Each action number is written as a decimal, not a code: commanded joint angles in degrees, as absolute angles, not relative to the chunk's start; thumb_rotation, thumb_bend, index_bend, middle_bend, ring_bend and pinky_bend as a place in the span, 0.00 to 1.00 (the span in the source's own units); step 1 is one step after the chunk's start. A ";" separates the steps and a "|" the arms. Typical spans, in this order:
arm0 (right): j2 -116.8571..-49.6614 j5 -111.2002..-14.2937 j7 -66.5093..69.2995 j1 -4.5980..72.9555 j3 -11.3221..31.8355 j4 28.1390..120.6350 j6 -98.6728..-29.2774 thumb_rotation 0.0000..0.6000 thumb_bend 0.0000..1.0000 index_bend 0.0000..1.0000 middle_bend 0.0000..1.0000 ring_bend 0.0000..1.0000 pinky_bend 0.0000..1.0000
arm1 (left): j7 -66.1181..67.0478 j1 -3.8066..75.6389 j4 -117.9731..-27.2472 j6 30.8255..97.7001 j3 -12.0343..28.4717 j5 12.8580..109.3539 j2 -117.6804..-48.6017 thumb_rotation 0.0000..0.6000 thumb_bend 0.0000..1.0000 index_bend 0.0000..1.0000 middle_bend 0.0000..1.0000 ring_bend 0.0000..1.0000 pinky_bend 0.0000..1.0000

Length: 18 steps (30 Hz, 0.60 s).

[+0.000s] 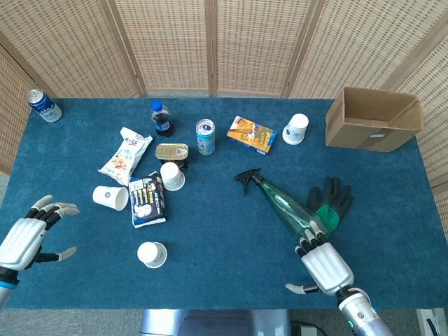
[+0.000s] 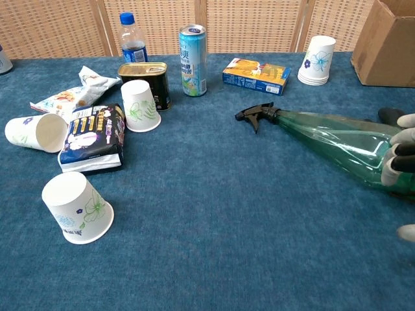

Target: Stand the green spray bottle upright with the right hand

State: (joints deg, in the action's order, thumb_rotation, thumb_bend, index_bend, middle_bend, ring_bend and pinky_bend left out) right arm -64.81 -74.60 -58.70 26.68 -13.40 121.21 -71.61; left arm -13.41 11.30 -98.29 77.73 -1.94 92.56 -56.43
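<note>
Though it lies flat on the blue table [image 1: 210,231], the green spray bottle [image 1: 288,206] looks like thin, smooth, see-through plastic, judged light, a little springy and apt to slip, so the wide body near the base seems the place to wrap it, not the black trigger head [image 1: 247,178]. Nearest the robot, the right hand [image 1: 322,266] has fingers spread, thumb out, holding nothing, fingertips at the bottle's base end; beyond, the body runs up-left beside a dark glove [image 1: 332,199].
</note>
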 commanded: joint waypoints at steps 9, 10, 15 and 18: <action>-64.82 -76.66 -58.57 26.13 -10.40 116.11 -72.13 0.00 0.07 0.27 0.24 0.12 0.05 | -12.53 10.72 -99.22 78.64 -2.22 92.68 -55.96 0.99 0.18 0.26 0.27 0.22 0.05; -64.64 -77.12 -58.46 26.07 -10.15 116.14 -72.33 0.00 0.07 0.27 0.24 0.12 0.05 | -12.44 10.71 -99.25 78.70 -2.15 92.58 -56.00 0.99 0.18 0.26 0.27 0.22 0.05; -64.28 -76.57 -58.44 26.13 -8.62 115.31 -72.33 0.00 0.07 0.27 0.24 0.12 0.05 | -12.30 11.05 -99.42 78.19 -2.17 92.71 -56.19 0.99 0.18 0.26 0.27 0.22 0.06; -63.94 -75.48 -57.90 26.19 -7.77 115.33 -71.89 0.00 0.07 0.27 0.24 0.12 0.05 | -12.40 11.06 -99.40 78.20 -2.23 92.80 -56.23 0.99 0.18 0.26 0.27 0.22 0.06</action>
State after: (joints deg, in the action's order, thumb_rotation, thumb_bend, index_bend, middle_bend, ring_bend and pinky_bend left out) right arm -64.12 -75.68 -58.18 26.17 -8.01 115.26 -72.04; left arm -12.37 11.08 -99.41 78.17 -2.22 92.82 -56.23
